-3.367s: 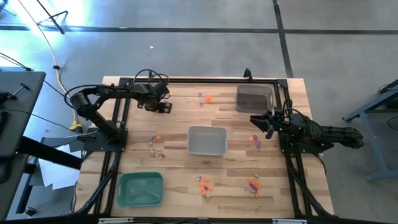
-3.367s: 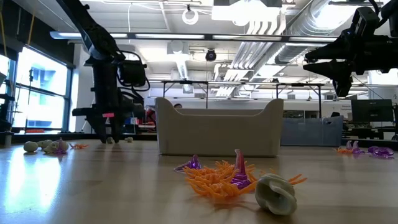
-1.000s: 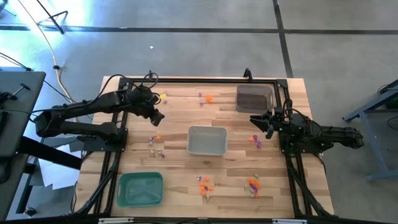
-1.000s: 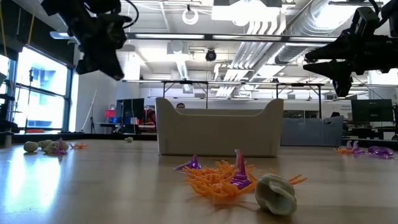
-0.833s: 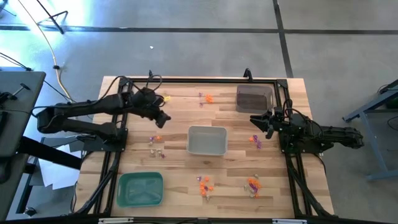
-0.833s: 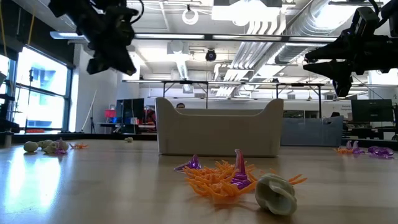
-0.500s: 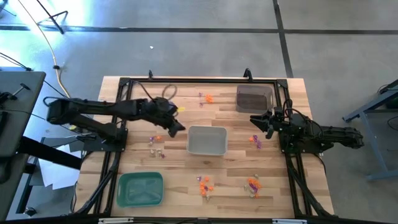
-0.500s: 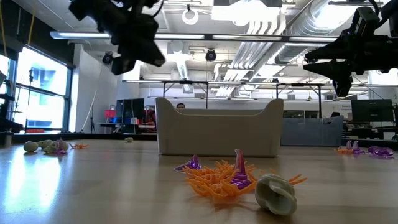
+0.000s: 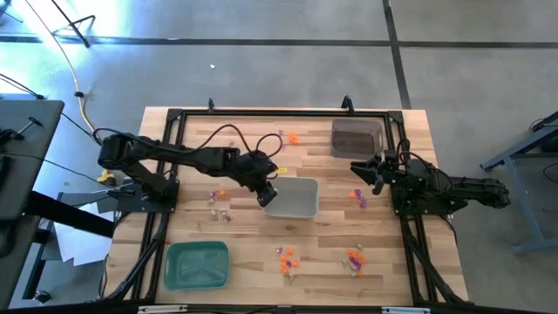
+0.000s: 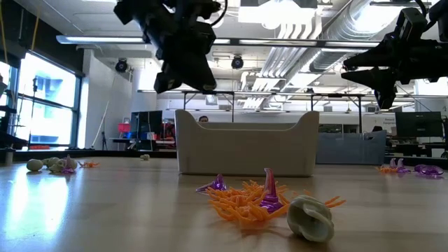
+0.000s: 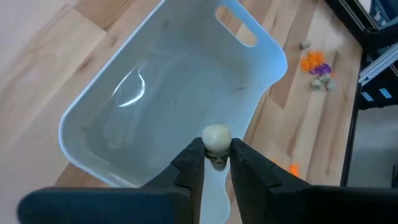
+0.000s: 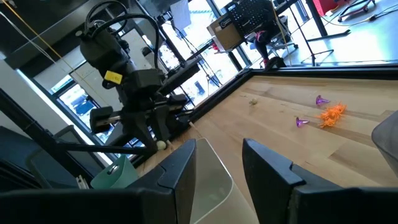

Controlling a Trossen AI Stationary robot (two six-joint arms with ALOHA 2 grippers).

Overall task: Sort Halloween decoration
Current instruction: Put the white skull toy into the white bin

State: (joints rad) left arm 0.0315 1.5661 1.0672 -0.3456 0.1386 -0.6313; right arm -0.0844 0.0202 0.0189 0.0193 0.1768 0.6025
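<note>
My left gripper hangs over the left end of the pale grey tray at the table's middle, shut on a pale whitish skull trinket. Other Halloween decoration lies in small heaps of orange, purple and pale pieces: left of the tray, near the front edge, at the back, and purple ones on the right. My right gripper stands open above that right side, holding nothing. My left gripper pinches the pale skull trinket by its two sides between its two fingers, only at their free ends. The fingers come from above, slanting down toward the tray. The trinket hangs clear above the tray's inside.
A dark tray stands at the back right and a green tray at the front left. A black frame runs along the table's far edge and both sides. In the low view an orange and purple heap lies close in front.
My left gripper has travelled from the table's far left toward the right and nearer, ending over the grey tray's left end. It has carried the pale trinket with it, lifted clear of the table.
</note>
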